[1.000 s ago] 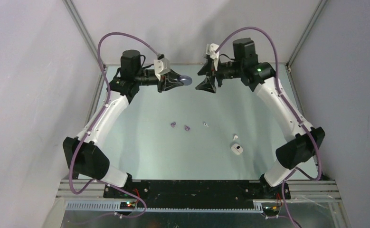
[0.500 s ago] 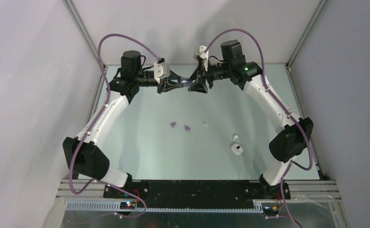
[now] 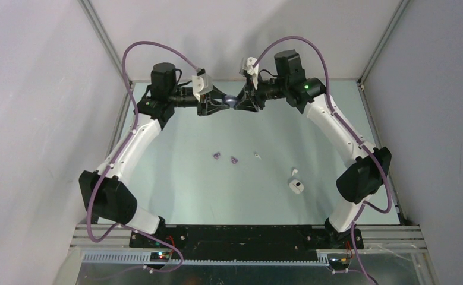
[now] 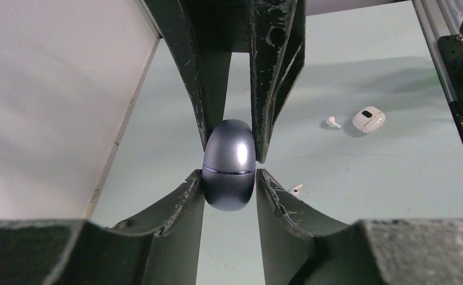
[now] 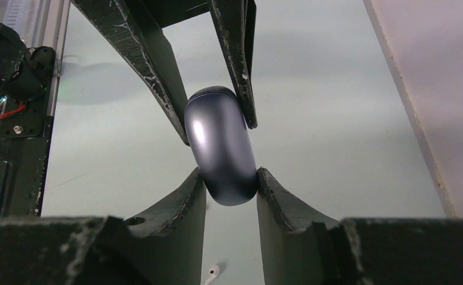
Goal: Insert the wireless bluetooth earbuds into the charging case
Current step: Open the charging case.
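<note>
Enclosed cell. Pale mint surface [image 3: 175, 184], matte, under soft diffuse light. 3 plain grey-lilac walls: left wall [image 3: 38, 119], back wall [image 3: 235, 24], right wall [image 3: 440, 119]. 2 aluminium struts slant up from the back corners, left strut [image 3: 101, 37] and right strut [image 3: 384, 40]. Slotted metal rail [image 3: 246, 259] runs along the near edge.

- The charging case [image 4: 229, 165] is gleaming a dark metallic blue-grey, with a thin pale line running around its middle.
- Two of the earbuds [image 3: 217, 156] are showing pale purple, and the other two earbuds [image 3: 294, 172] are showing white.
- The small second case [image 4: 368, 119] is showing white with a dark patch.
- The table [image 3: 187, 190] is showing pale mint green.
- The left arm [image 3: 136, 139] is showing white and black.
</note>
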You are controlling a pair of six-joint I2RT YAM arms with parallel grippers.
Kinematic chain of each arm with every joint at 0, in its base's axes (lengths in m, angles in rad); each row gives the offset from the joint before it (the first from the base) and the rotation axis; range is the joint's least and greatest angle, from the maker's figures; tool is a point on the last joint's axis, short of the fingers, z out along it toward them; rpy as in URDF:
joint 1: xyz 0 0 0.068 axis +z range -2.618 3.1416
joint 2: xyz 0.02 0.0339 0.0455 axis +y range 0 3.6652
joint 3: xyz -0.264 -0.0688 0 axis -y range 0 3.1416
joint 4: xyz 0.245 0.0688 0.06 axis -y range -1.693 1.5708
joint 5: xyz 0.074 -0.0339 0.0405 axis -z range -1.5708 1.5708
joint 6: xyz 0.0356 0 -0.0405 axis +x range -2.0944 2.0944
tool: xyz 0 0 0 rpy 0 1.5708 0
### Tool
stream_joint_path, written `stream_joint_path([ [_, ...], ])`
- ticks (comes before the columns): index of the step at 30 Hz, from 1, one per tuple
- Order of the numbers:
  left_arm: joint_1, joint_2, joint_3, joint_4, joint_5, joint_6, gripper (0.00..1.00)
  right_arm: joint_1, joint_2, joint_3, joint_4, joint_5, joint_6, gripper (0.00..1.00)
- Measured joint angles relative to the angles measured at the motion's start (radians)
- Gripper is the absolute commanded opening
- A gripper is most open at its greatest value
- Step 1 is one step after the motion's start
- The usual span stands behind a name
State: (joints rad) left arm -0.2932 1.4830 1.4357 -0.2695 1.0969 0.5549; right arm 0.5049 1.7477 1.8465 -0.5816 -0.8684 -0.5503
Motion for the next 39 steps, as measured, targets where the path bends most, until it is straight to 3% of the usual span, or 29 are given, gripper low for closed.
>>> stream_joint_path([
  [9, 0.000, 0.007, -0.002, 0.008, -0.021, -0.006, 0.52, 0.004, -0.004, 0.000, -0.001, 0.050, -0.002, 0.19],
  [21, -0.001, 0.029, -0.002, 0.009, -0.022, -0.007, 0.46, 0.006, -0.005, 0.000, 0.000, 0.068, 0.000, 0.19],
  [27, -0.001, 0.049, -0.002, 0.010, -0.021, -0.025, 0.35, 0.011, -0.005, -0.001, 0.000, 0.072, 0.000, 0.19],
  [30, -0.001, 0.053, -0.002, 0.013, -0.020, -0.040, 0.24, 0.012, -0.005, -0.001, 0.000, 0.078, -0.001, 0.20],
  [34, -0.002, 0.056, -0.001, 0.015, -0.019, -0.051, 0.03, 0.013, -0.005, -0.001, -0.001, 0.084, -0.002, 0.34],
  [39, -0.002, 0.064, -0.001, 0.021, -0.017, -0.058, 0.00, 0.013, -0.005, -0.004, 0.002, 0.096, 0.017, 0.52],
])
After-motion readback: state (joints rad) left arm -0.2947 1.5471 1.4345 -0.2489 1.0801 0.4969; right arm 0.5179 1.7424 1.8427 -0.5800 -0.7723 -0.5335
